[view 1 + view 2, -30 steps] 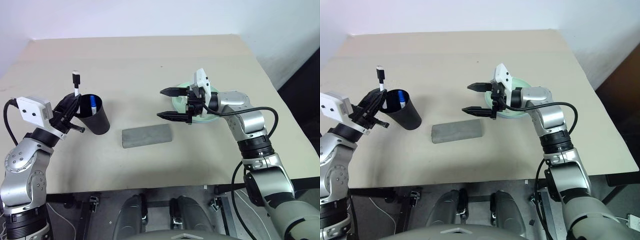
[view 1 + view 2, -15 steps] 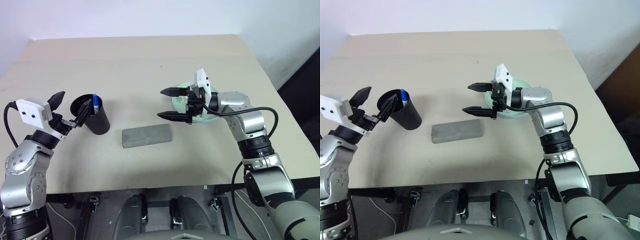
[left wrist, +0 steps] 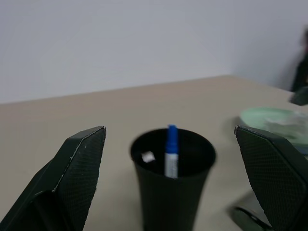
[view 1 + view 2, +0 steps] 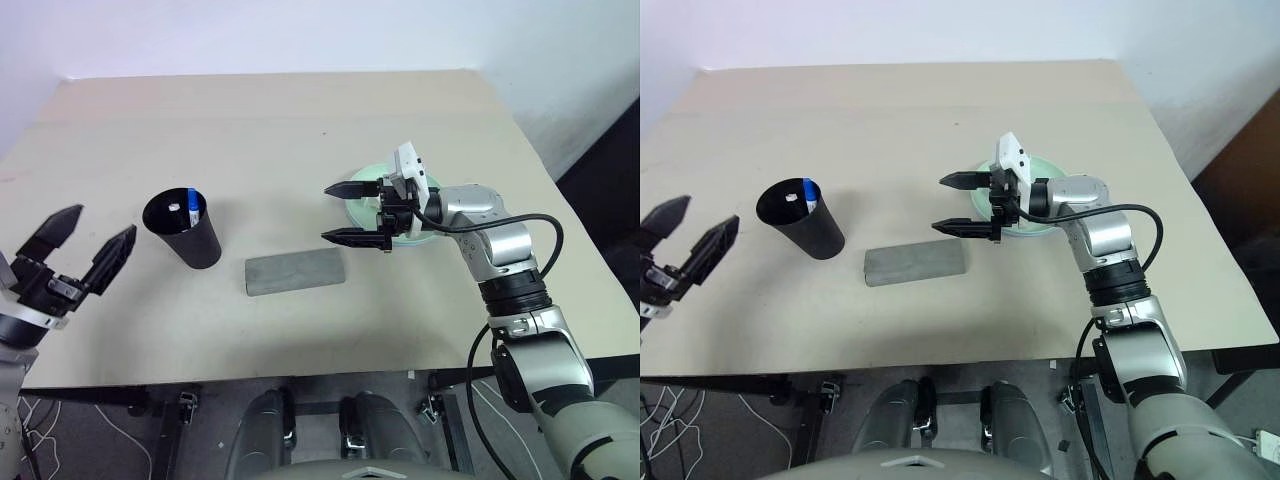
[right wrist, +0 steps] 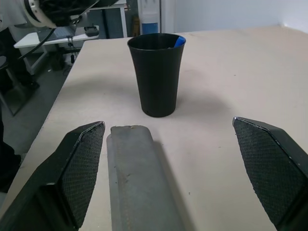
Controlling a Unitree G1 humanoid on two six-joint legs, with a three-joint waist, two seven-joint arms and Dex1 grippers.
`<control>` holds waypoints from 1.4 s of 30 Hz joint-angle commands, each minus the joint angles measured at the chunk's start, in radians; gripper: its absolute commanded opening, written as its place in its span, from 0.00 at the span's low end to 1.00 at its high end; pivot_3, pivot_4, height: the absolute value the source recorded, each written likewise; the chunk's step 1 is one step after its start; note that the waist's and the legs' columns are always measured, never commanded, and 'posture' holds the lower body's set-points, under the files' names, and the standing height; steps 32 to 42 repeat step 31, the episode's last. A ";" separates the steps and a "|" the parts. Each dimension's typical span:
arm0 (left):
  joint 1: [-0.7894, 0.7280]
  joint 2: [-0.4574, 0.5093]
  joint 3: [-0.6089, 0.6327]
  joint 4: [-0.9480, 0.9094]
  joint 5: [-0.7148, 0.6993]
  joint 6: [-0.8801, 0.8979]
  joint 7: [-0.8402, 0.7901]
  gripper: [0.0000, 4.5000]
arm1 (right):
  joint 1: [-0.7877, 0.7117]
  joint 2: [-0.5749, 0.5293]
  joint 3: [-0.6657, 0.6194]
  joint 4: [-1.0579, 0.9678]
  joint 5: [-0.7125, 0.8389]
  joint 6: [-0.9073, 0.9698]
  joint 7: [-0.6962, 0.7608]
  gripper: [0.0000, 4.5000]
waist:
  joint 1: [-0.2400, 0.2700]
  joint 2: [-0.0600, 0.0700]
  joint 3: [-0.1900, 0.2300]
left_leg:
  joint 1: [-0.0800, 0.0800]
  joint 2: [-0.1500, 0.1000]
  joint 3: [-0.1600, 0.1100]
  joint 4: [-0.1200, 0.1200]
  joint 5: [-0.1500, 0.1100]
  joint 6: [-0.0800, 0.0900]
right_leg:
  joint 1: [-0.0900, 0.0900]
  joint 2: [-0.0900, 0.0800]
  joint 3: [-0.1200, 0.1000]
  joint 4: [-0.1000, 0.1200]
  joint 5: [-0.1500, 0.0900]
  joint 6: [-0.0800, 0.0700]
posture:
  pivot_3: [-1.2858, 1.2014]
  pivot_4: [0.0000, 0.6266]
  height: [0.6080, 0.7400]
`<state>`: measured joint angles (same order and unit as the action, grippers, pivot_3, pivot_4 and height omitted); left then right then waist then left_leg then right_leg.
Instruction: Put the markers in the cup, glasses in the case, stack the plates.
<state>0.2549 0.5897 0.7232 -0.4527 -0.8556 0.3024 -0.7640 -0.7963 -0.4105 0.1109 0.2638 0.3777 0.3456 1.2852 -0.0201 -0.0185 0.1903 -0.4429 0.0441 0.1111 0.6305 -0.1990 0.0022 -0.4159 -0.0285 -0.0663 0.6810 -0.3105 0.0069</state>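
Note:
The black cup (image 4: 186, 232) stands upright left of centre, with both markers inside. The blue cap (image 4: 190, 199) pokes above the rim, and the other marker's white end (image 3: 147, 156) sits lower. My left gripper (image 4: 90, 238) hangs open and empty, well left of the cup and nearer the table's front edge. The grey case (image 4: 295, 271) lies shut in the middle; the glasses are hidden. My right gripper (image 4: 328, 212) is open and empty, pointing left just above the case's far side. Behind it lies the mint green plate (image 4: 1037, 165), partly covered by the hand.
The table's (image 4: 300, 120) far half is bare tan surface. Its front edge runs just below the case and my left gripper. A white wall stands behind the table.
My left gripper let the black-capped marker drop into the cup, opened wide and drew back toward the front left. The right arm has hardly moved.

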 commanded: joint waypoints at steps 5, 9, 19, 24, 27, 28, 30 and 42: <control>0.069 0.042 -0.065 -0.066 0.040 -0.047 -0.155 1.00 | 0.014 -0.016 -0.014 -0.027 0.020 0.002 0.022 1.00 | 0.000 0.000 0.000 | 0.000 0.000 0.000 -0.002 0.000 0.000 | -0.004 0.000 0.000 0.000 -0.001 -0.002 | 0.52 0.24 0.81; 0.018 0.058 -0.167 -0.044 0.103 -0.067 -0.182 1.00 | 0.045 -0.034 -0.028 -0.056 0.036 0.033 0.022 1.00 | 0.000 0.001 0.000 | -0.002 0.000 0.000 -0.002 0.000 0.000 | -0.006 -0.001 0.000 -0.001 -0.001 -0.003 | 0.52 0.24 0.81; -0.181 0.069 -0.335 0.098 0.159 -0.066 -0.227 1.00 | 0.128 -0.083 -0.040 -0.175 0.067 0.099 -0.008 1.00 | -0.001 0.001 0.000 | -0.003 0.000 0.000 -0.003 0.000 0.000 | -0.005 0.000 0.000 0.000 0.000 0.000 | 0.52 0.24 0.81; -0.222 0.067 -0.391 0.120 0.174 -0.072 -0.266 1.00 | 0.175 -0.123 -0.065 -0.226 0.084 0.132 -0.033 1.00 | 0.001 0.001 0.000 | -0.003 0.000 0.000 -0.002 0.001 0.001 | -0.005 0.000 0.000 0.000 0.001 0.001 | 0.52 0.24 0.81; -0.243 0.070 -0.420 0.131 0.184 -0.069 -0.281 1.00 | 0.193 -0.138 -0.080 -0.251 0.100 0.157 -0.053 1.00 | 0.001 0.001 0.000 | -0.003 0.000 0.000 -0.002 0.000 0.000 | -0.004 0.000 0.000 0.000 0.001 0.001 | 0.52 0.24 0.81; -0.251 0.070 -0.427 0.138 0.189 -0.072 -0.287 1.00 | 0.196 -0.142 -0.081 -0.256 0.103 0.162 -0.056 1.00 | 0.002 0.001 0.000 | -0.003 0.000 0.000 -0.002 0.000 0.000 | -0.004 0.000 0.000 0.000 0.001 0.000 | 0.52 0.24 0.81; -0.269 0.068 -0.442 0.157 0.200 -0.079 -0.296 1.00 | 0.202 -0.151 -0.076 -0.258 0.097 0.156 -0.059 1.00 | 0.001 0.001 0.000 | -0.003 0.000 0.000 -0.002 0.000 0.001 | -0.004 0.000 0.000 0.000 0.001 0.000 | 0.52 0.24 0.81; -0.275 0.066 -0.446 0.163 0.203 -0.082 -0.299 1.00 | 0.205 -0.153 -0.074 -0.259 0.094 0.153 -0.060 1.00 | 0.001 0.001 0.000 | -0.003 0.000 0.000 -0.002 0.000 0.001 | -0.004 0.000 0.000 0.000 0.001 0.001 | 0.52 0.24 0.81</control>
